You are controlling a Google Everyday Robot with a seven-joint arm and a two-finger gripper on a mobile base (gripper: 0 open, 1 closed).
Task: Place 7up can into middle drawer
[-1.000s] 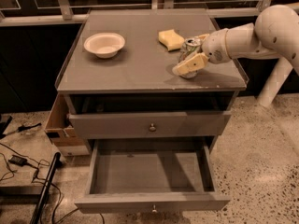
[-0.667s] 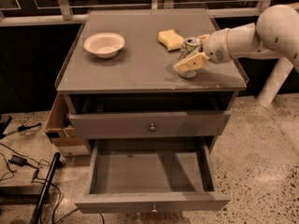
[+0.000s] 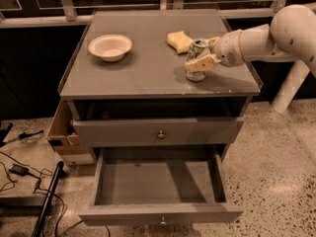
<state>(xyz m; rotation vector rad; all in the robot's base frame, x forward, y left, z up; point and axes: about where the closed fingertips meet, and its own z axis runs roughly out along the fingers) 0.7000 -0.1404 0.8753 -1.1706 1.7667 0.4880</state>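
The grey counter (image 3: pixel 148 73) tops a cabinet that fills the middle of my view and stands on a speckled floor (image 3: pixel 276 172). My white arm (image 3: pixel 256 41) reaches in from the right edge, across the counter's right side.

Low in the cabinet, the middle drawer (image 3: pixel 158 184) is pulled well out. Its long grey floor is bare, and its front panel with a small knob is nearest the camera. Above it sits a closed drawer front (image 3: pixel 123 132) with a round metal knob (image 3: pixel 160 134), and above that is a dark open slot just under the counter.

A cardboard box (image 3: pixel 60 130) stands against the cabinet's left side, and black cables (image 3: pixel 19 172) trail over the floor beyond it.

On the counter, a white bowl (image 3: pixel 110 47) rests towards the left rear, well apart from everything else. A yellow sponge (image 3: pixel 177 40) lies at the right rear.

Just beside the sponge and nearer the front, the 7up can (image 3: pixel 199 47) stands upright near the counter's right front part, silver top up. Its base touches the surface.

My gripper (image 3: pixel 196 63) is closed around the can's body, with one tan finger across its near side.
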